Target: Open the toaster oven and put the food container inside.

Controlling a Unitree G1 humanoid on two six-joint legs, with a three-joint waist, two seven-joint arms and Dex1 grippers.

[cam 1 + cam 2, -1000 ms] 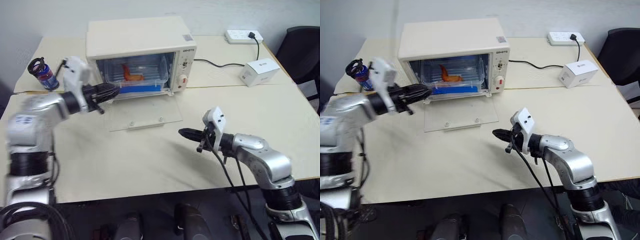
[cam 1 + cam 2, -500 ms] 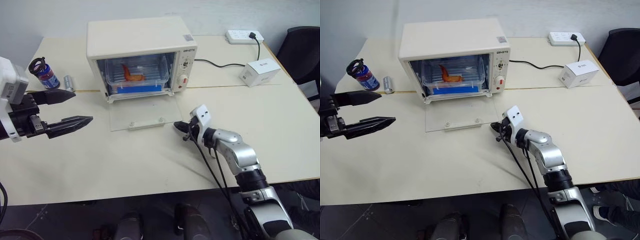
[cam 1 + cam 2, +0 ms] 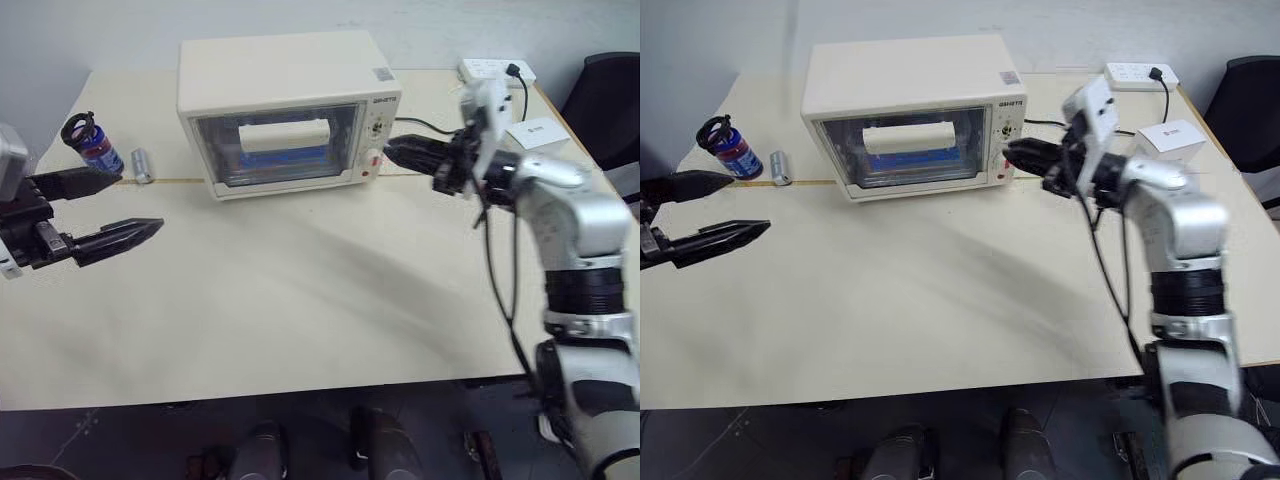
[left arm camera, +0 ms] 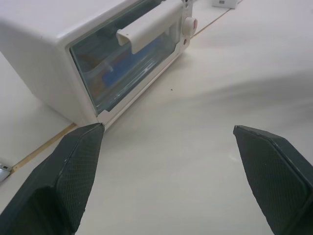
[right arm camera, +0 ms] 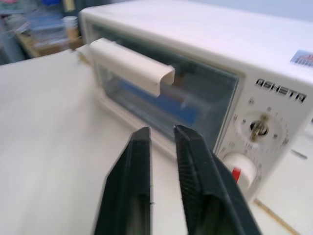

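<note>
Showing dimly through the shut toaster oven (image 3: 285, 110) glass, the food container (image 3: 285, 158) blurs; left pincer (image 3: 100, 210) spread, right pincer (image 5: 164, 161) slightly parted.

Your left tool (image 4: 168, 176): fingers (image 4: 68, 176) spread wide, empty, above the bare desk (image 4: 186, 127). Toaster oven (image 4: 73, 44): door shut, pale handle (image 4: 146, 27), blue showing behind the glass.

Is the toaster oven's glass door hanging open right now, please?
No, the toaster oven's glass door stands shut, its bar handle upright against the front.
</note>
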